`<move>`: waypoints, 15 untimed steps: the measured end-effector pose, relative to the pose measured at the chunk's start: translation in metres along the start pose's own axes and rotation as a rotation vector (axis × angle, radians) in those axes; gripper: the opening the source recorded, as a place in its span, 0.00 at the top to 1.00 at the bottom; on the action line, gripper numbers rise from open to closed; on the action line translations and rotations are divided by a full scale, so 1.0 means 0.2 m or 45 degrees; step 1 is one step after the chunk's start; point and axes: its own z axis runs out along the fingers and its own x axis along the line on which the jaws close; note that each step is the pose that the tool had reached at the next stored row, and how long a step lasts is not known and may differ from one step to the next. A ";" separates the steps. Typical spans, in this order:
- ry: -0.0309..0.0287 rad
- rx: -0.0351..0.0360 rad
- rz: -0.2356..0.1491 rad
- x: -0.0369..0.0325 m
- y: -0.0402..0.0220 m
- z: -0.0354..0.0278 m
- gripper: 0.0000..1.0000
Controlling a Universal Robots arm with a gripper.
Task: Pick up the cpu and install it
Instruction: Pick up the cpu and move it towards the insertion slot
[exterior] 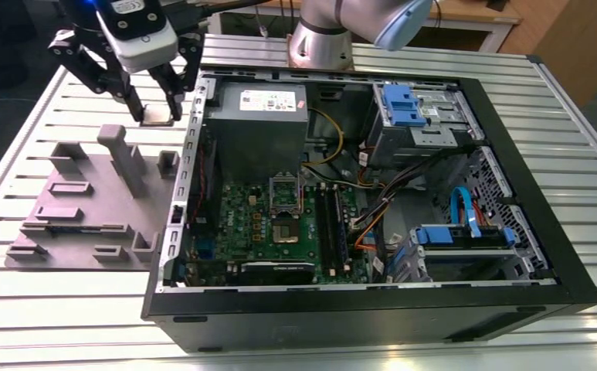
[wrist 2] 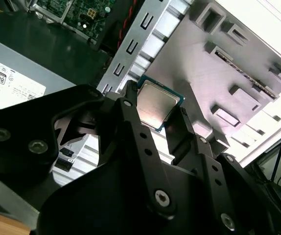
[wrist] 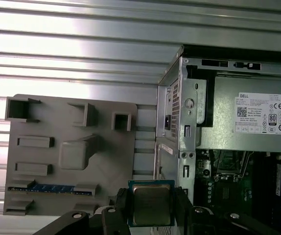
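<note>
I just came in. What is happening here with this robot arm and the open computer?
The arm's gripper is shut on the cpu, holding the small chip by its edges between two fingers. The chip is outside the open computer case, close to the case's wall and to the grey holder plate on the slatted table. The green motherboard lies inside the case, and the cpu is not yet in the socket.

A robotics lab: robot arm (exterior: 324,35) and opened computer case (exterior: 381,313) on a slatted aluminium table (exterior: 66,309)
</note>
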 end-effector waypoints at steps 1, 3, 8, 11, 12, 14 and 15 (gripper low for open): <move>0.0001 0.0001 0.000 -0.008 0.000 0.000 0.53; 0.0000 0.0000 0.000 -0.023 -0.001 0.001 0.53; 0.0001 0.0001 0.000 -0.096 -0.003 0.005 0.53; 0.0000 0.0000 0.000 -0.121 -0.004 0.006 0.53; 0.0000 0.0000 0.000 -0.129 -0.005 0.007 0.53; 0.0001 0.0000 0.000 -0.147 -0.005 0.007 0.53; 0.0001 0.0000 0.000 -0.157 -0.006 0.008 0.53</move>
